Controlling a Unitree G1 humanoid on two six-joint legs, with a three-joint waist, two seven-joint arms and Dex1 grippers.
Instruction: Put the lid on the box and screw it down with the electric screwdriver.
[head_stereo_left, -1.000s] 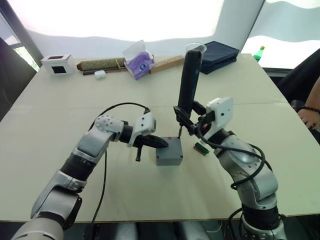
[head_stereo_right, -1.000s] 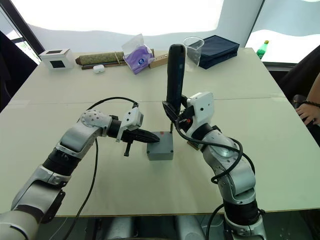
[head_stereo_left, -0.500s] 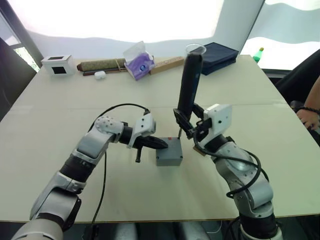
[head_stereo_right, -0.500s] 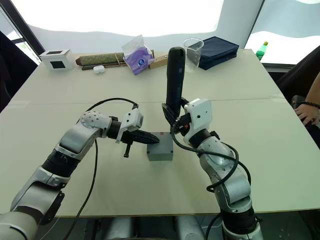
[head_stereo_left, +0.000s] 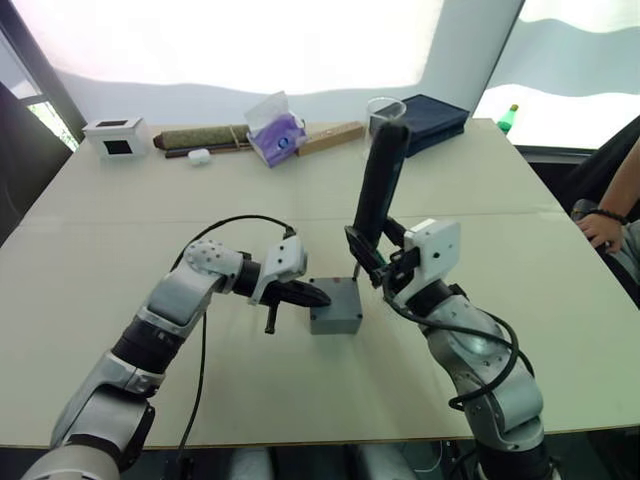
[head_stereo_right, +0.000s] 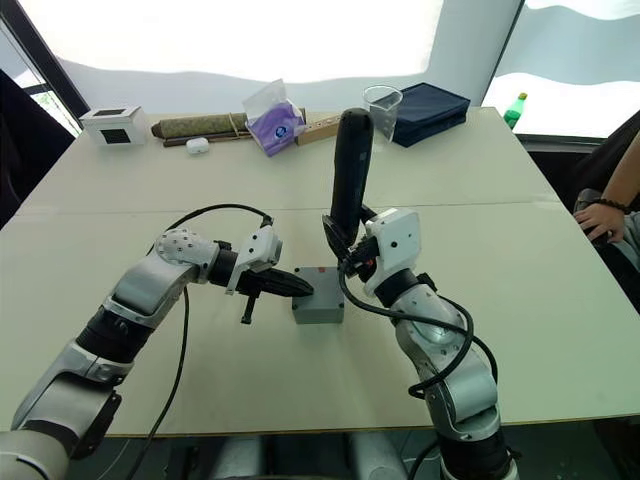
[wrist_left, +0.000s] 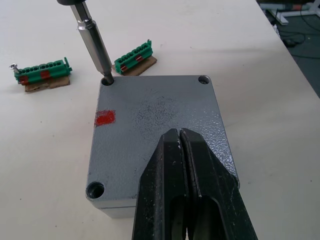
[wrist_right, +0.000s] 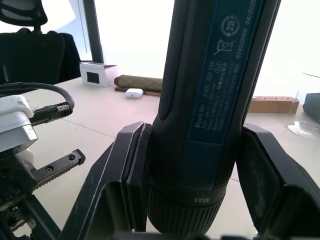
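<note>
Beige table (head_stereo_left: 100, 250), lid (wrist_left: 160, 120) on box (head_stereo_left: 335, 318), left claw (wrist_left: 181, 145) closed empty, right claw (wrist_right: 192, 165) clamping electric screwdriver (head_stereo_left: 380, 180)

Electric screwdriver (wrist_right: 210, 100): "Bosch GO" label, "Max" on collar (date partly legible).

An office or lab: a broad beige counter (head_stereo_left: 90, 250), tissue pack (head_stereo_left: 274, 128), office chair (wrist_right: 31, 47), bright window.

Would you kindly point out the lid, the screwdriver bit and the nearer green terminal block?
lid (wrist_left: 160, 112), left wrist view, middle of its top face
screwdriver bit (wrist_left: 95, 47), left wrist view, mid-shaft
green terminal block (wrist_left: 134, 54), left wrist view, its green body
</note>
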